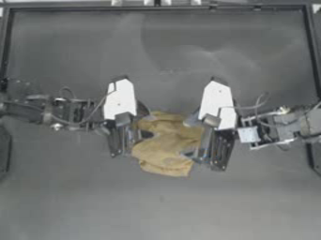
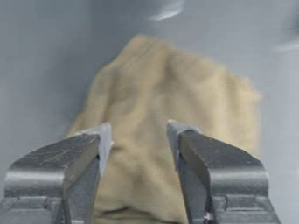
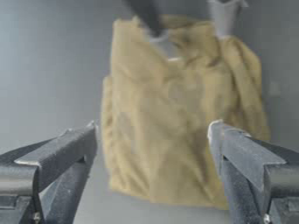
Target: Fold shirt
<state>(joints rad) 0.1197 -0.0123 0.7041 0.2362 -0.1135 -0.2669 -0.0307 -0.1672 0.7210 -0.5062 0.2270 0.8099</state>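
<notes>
Item: shirt, tan, lying bunched in a narrow, rumpled heap just below table centre; judged to be sitting at an early or middle stage of folding, since no flat, squared fold is showing, edges are lying uneven, and smoothing and final folds are remaining. Left gripper: hovering at the heap's 9 o'clock edge, jaws standing apart and holding nothing; its wrist view is showing the cloth running between and beyond the parted jaws. Right gripper: sitting at the heap's 3 o'clock edge, jaws likewise spread wide and empty, with the shirt lying just ahead of them on the dark table.
</notes>
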